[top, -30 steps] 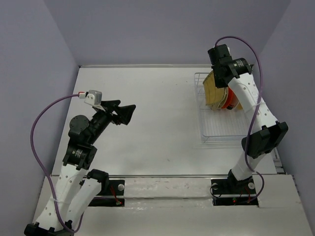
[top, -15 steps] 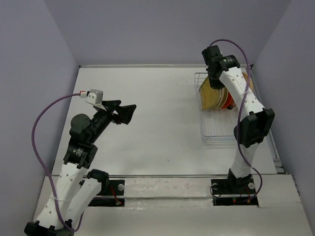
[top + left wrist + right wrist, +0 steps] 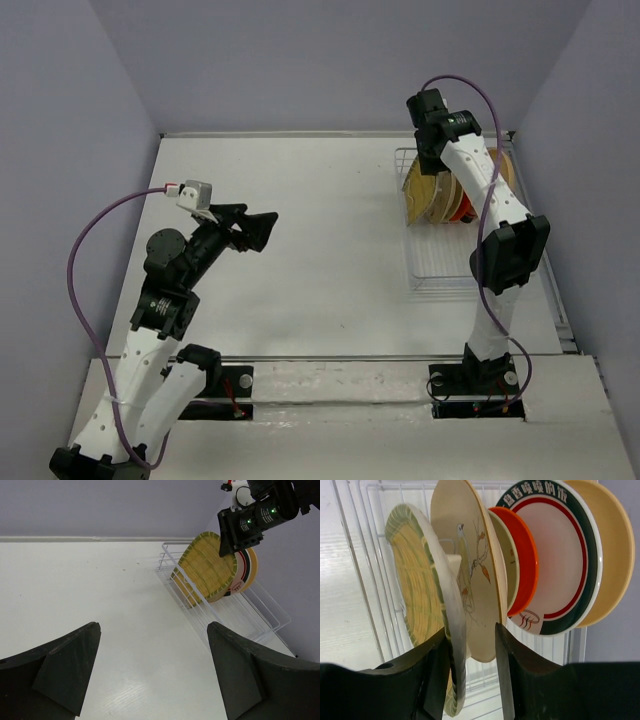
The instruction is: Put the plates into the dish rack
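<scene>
The clear dish rack (image 3: 440,265) stands at the far right of the table. Several plates stand upright in it: in the right wrist view, the yellow ridged-edge plate (image 3: 420,605), the cream patterned plate (image 3: 470,580), the small tan plate (image 3: 503,555), the orange-red plate (image 3: 526,565), the white plate with the green-and-red rim (image 3: 560,565) and the large tan plate (image 3: 616,555). My right gripper (image 3: 470,630) straddles the yellow plate's rim. Its left finger is against the plate and its right finger stands apart. My left gripper (image 3: 262,228) is open and empty over the table's left half.
The rack's near half (image 3: 250,615) holds no plates. The right arm (image 3: 500,250) reaches over the rack from the front. Lavender-grey walls close the table at the back and sides.
My right wrist has shifted left and back over the rack. The yellow plate has gone from tilted to more upright in its slot. The left arm has not moved.
</scene>
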### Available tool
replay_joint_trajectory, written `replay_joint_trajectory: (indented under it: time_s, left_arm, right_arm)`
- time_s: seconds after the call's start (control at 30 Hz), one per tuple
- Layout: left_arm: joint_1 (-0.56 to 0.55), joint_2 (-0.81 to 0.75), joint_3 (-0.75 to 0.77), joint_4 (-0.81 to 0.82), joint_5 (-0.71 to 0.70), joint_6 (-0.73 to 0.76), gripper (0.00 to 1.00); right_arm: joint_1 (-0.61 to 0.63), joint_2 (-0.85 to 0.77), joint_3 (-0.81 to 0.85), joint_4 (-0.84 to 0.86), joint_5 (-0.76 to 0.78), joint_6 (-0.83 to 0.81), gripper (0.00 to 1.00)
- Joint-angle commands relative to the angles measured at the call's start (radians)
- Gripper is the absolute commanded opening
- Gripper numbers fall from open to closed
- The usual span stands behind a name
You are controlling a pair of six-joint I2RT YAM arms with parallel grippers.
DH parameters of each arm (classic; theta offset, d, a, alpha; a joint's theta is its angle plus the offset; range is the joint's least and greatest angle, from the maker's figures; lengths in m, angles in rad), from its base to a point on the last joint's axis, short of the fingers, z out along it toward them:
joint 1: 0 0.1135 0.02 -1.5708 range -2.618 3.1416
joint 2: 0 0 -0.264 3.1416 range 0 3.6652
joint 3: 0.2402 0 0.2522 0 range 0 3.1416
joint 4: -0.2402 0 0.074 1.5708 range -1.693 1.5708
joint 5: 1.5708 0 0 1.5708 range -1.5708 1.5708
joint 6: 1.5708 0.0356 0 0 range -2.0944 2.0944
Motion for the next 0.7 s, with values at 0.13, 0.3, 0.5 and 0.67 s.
replay_joint_trajectory:
  time_s: [0.13,0.3,0.5,0.67]
  left_arm:
    - [-0.008,0.014,0.016,0.025,-0.017,0.026,0.99]
    - [-0.008,0.026,0.019,0.018,-0.031,0.032,0.99]
    - [-0.006,0.027,0.021,0.011,-0.058,0.039,0.99]
    - [-0.008,0.040,0.024,-0.001,-0.080,0.052,0.99]
  right_arm:
    - [-0.007,-0.031,-0.019,0.150,0.019,-0.025,0.59]
    - [-0.007,-0.078,-0.044,0.196,-0.021,-0.024,0.77]
    - [-0.007,-0.249,-0.142,0.305,-0.156,0.005,0.89]
    - [-0.007,-0.510,-0.380,0.574,-0.332,0.071,0.96]
